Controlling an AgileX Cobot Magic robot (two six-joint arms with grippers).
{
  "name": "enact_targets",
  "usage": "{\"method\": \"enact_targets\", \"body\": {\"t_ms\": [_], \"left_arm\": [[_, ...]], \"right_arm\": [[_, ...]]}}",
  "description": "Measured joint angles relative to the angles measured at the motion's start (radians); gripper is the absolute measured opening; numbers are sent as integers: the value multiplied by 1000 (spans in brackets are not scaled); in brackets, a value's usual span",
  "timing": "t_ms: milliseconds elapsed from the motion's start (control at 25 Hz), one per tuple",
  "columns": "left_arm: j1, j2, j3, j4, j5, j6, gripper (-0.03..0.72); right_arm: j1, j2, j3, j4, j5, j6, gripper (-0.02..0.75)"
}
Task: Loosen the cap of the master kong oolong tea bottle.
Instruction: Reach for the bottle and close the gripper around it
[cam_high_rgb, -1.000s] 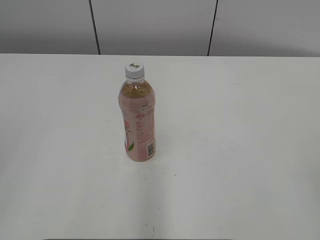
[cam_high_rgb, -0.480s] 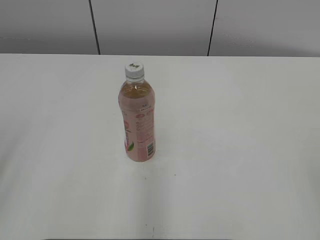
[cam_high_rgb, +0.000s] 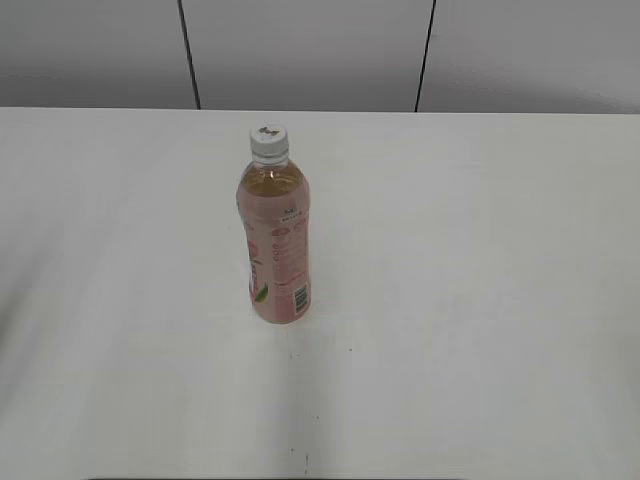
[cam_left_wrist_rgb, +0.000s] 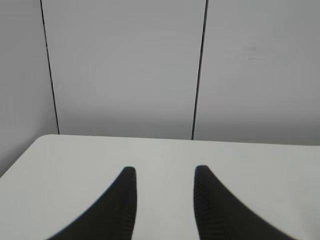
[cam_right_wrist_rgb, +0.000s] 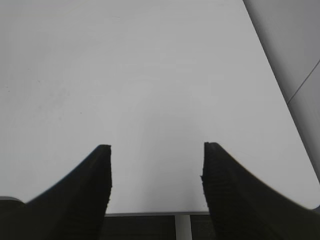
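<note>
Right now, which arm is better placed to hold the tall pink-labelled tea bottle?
Probably left, weakly. The tall clear pink-labelled tea bottle stands upright left of the white table's centre. Neither the left hand nor the right hand, both open, has it in view.

There's one master kong oolong tea bottle (cam_high_rgb: 275, 250) standing on the one white table (cam_high_rgb: 480, 300), and it wears a single white cap (cam_high_rgb: 268, 139). Two grippers show, one per wrist camera: the left gripper (cam_left_wrist_rgb: 165, 172) with its two dark fingers spread apart, and the right gripper (cam_right_wrist_rgb: 156, 148) with two dark fingers likewise apart. Behind the table, two thin dark seams split the grey wall (cam_high_rgb: 310, 50) into three panels.
</note>
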Motion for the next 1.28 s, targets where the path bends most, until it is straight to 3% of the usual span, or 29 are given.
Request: {"method": "enact_targets", "body": {"t_ms": [120, 320, 520, 800, 920, 1040, 1280], "left_arm": [[0, 148, 0, 69, -114, -45, 241], [0, 438, 0, 362, -412, -189, 241], [0, 690, -1, 584, -706, -222, 241], [0, 991, -7, 791, -790, -231, 283], [-20, 1066, -40, 821, -790, -274, 389], [-82, 1103, -83, 823, -792, -300, 482], [-212, 1158, -165, 805, -798, -305, 523]], "right_arm": [[0, 0, 0, 0, 0, 0, 440], [0, 0, 0, 0, 0, 0, 440], [0, 0, 0, 0, 0, 0, 440], [0, 0, 0, 0, 0, 0, 440], [0, 0, 0, 0, 0, 0, 440], [0, 0, 0, 0, 0, 0, 440], [0, 0, 0, 0, 0, 0, 440]]}}
